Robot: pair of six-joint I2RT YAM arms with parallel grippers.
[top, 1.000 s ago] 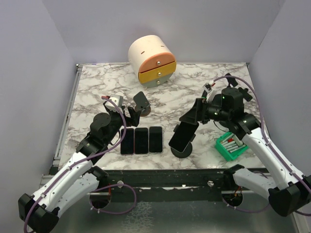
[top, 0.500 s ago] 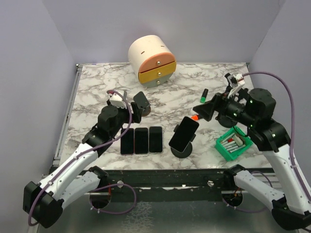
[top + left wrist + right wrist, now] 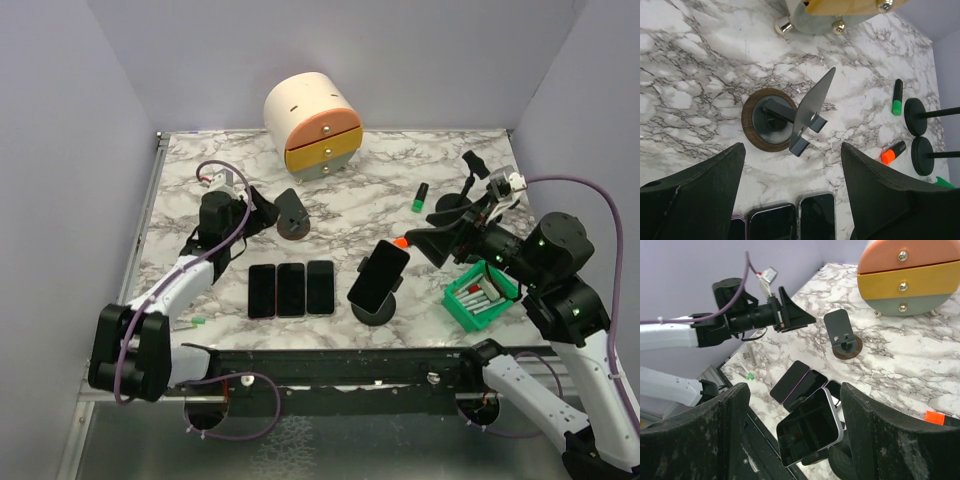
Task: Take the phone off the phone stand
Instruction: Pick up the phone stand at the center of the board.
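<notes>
**Q:** Where is the phone?

**A:** The phone (image 3: 378,276) leans tilted, dark screen upward, on the phone stand (image 3: 377,312). It is near the front edge of the marble table (image 3: 200,170), just right of three flat phones (image 3: 291,289). It has not been taken off.

**Q:** State of your right jaws?

**A:** My right gripper (image 3: 418,240) hangs near the phone's upper edge, on its far right side. The jaws are spread wide and hold nothing; they are not closed on the phone.

**Q:** And the left?

**A:** My left gripper (image 3: 262,210) hovers beside an empty stand (image 3: 291,213), farther back and to the left, well apart from the phone. Its jaws are likewise wide apart and hold nothing.
</notes>
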